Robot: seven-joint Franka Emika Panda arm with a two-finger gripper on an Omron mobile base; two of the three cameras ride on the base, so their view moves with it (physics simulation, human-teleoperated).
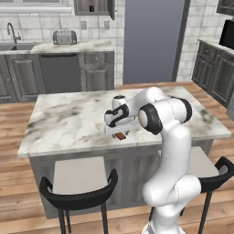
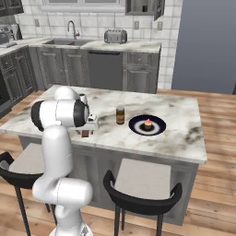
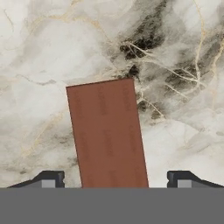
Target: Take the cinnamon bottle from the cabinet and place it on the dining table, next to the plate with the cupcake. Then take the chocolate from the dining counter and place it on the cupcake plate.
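- While your tool [image 3: 113, 179] hangs wide open astride the chocolate [image 3: 108, 133], it grips nothing.
- Your plate [image 2: 159, 128] holds the cupcake [image 2: 148, 124]; the cinnamon bottle [image 2: 120, 115] stands beside it on the tabletop [image 2: 184, 133].

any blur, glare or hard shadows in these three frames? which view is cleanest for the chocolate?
Hand view: sharp, even light, no glare; chocolate lies flat on the marble between the open gripper tips, cleanest here. Left base view: soft, low-res; the arm covers most of the bar. Right base view: likewise soft; cinnamon bottle and cupcake plate are readable, with only faint shadows.
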